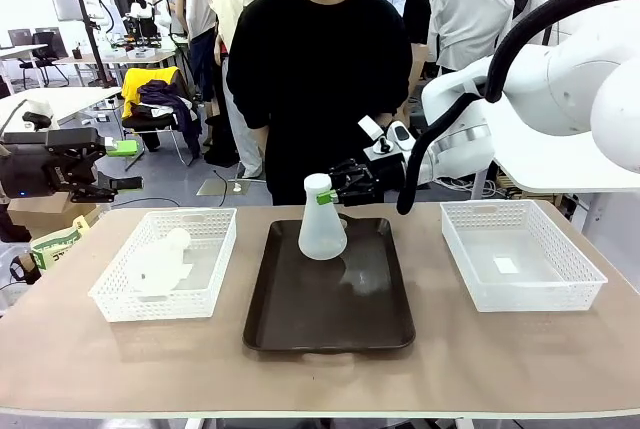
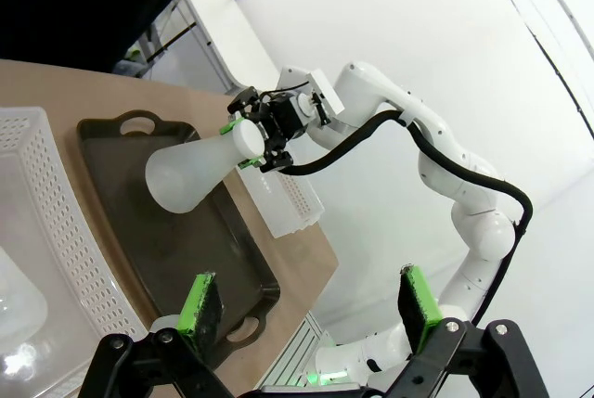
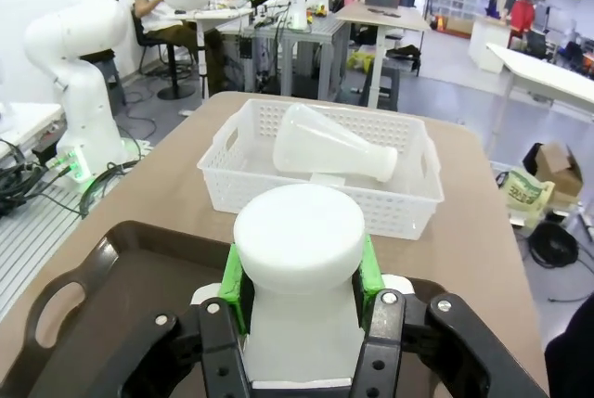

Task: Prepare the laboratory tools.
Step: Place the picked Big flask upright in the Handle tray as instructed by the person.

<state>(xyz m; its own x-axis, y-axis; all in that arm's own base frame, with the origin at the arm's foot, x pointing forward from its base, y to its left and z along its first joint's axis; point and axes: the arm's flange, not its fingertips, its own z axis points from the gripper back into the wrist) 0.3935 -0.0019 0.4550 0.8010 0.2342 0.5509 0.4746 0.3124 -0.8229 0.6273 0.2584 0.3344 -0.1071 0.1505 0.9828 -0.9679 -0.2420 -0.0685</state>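
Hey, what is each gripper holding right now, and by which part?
The right gripper grips the upright flask by its neck; the left gripper is open, empty.

Open-plan robotics lab: white work tables (image 3: pixel 548 69) standing about, black cables (image 3: pixel 554 248) trailing across grey floor (image 3: pixel 464 110), brown cardboard box (image 3: pixel 549 159) sitting nearby.
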